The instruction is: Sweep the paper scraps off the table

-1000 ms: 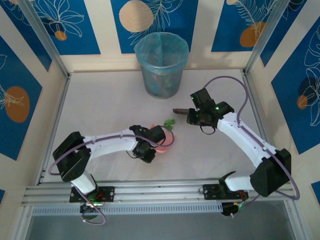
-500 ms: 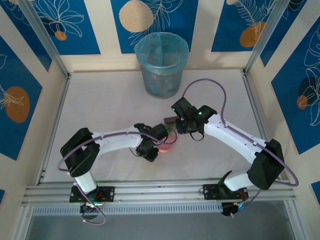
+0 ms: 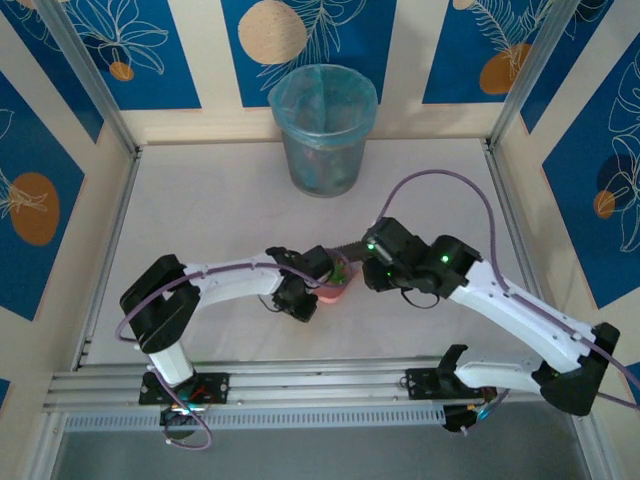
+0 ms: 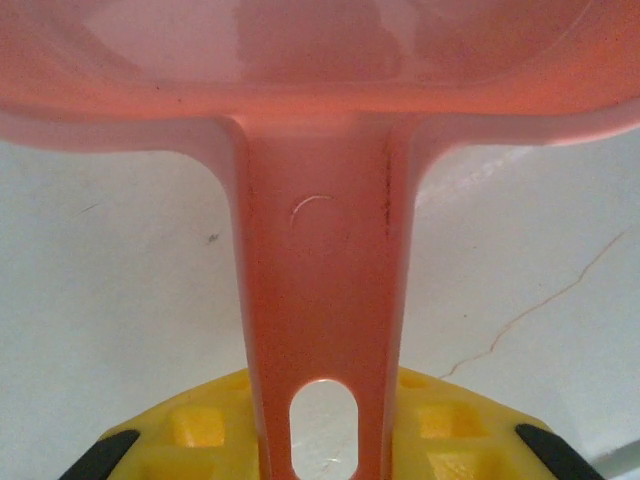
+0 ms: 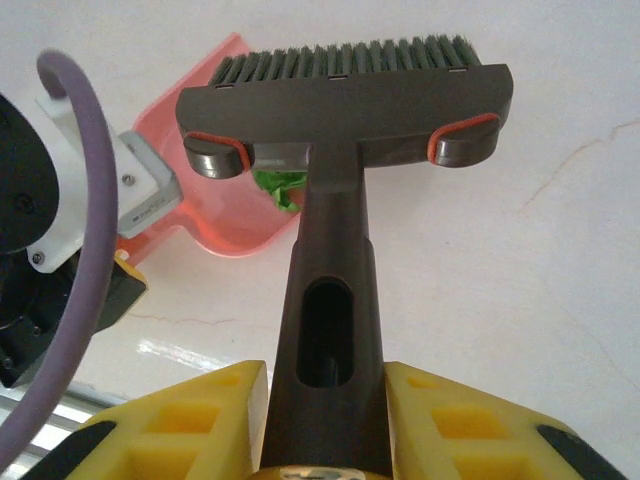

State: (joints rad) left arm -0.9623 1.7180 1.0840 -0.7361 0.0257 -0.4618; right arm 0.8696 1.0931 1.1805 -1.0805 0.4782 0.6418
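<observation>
With left gripper clamped on pink dustpan handle and right gripper clamped on brush, press pan flat to table and draw bristles toward 7 o'clock, nudging green paper scrap, already in pan, further inside.

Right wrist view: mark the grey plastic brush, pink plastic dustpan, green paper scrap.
grey plastic brush (image 5: 345, 100): right wrist, head
pink plastic dustpan (image 5: 215, 212): right wrist, tray
green paper scrap (image 5: 280, 186): right wrist, middle

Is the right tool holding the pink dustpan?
No, the right tool grips the dark brush; the pink dustpan is held by the left tool.
</observation>
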